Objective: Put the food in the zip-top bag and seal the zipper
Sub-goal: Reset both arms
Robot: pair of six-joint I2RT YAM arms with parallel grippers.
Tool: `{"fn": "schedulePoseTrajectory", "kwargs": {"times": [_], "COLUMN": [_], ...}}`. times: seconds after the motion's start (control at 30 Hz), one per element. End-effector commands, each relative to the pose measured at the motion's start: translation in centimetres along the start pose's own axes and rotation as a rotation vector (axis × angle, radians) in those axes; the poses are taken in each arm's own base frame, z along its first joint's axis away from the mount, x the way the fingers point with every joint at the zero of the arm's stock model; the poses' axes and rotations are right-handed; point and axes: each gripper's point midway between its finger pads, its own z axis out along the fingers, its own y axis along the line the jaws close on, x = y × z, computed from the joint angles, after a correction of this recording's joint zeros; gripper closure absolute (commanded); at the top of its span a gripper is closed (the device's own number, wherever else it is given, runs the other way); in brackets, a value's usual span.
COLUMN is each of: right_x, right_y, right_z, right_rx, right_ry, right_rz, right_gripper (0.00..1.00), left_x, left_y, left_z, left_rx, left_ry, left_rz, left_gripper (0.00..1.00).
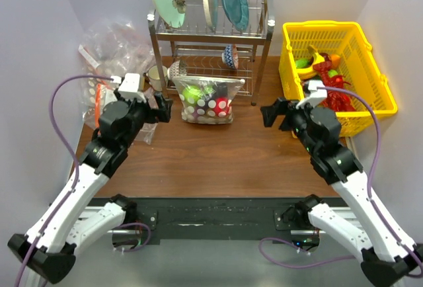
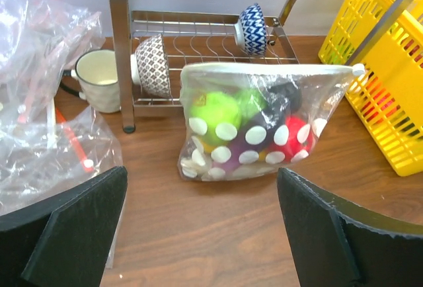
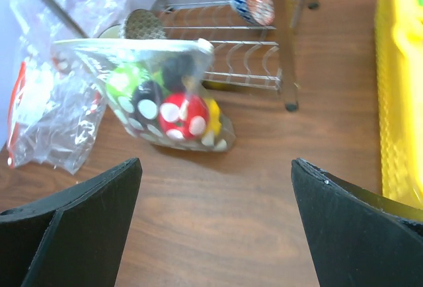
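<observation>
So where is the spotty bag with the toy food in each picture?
Top external: the dotted bag is in the middle, toward the back, in front of the dish rack.
Left wrist: the dotted bag is near the centre, slightly right.
Right wrist: the dotted bag is up and left of centre.
Shared landmark: the dish rack stands behind it in all three.

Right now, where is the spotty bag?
In the top view, the bag stands mid-table, just in front of the dish rack, left of the yellow basket.
</observation>
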Motion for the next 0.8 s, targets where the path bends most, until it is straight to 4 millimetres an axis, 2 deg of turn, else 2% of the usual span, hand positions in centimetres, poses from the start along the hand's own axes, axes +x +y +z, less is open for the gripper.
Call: {"fn": "schedulePoseTrajectory", "kwargs": {"times": [0.0, 0.13, 0.27, 0.33, 0.4, 0.77], "right_x": [1.2, 3.4, 4.6, 4.6, 4.9, 5.3], "right_y": [-2.6, -3.7, -3.2, -2.7, -1.8, -1.6], "right_z": [-2.1, -3.1, -3.6, -3.7, -3.9, -4.0], "right_rx": [0.117, 0.137, 0.101, 0.074, 0.015, -0.015], "right_ry": [-0.023, -0.005, 0.038, 0.061, 0.096, 0.078], "right_rz": [0.102, 0.116, 0.140, 0.101, 0.065, 0.056], "right_gripper": [0.01, 0.01, 0.01, 0.01, 0.01, 0.01], "left_x": [0.8, 1.3, 2.6, 3.1, 2.7, 3.1], "left_y": [0.5, 1.0, 1.8, 2.0, 2.2, 3.2], "left_z": [-1.3, -2.3, -2.7, -2.8, -2.9, -3.0], "left_rx": [0.011, 0.014, -0.003, -0.013, -0.026, -0.080], "left_ry": [-0.051, -0.095, -0.119, -0.120, -0.127, -0.125], "left_rz": [-0.029, -0.016, -0.033, -0.051, -0.057, -0.063], "left_gripper": [0.00, 0.00, 0.00, 0.00, 0.00, 0.03]}}
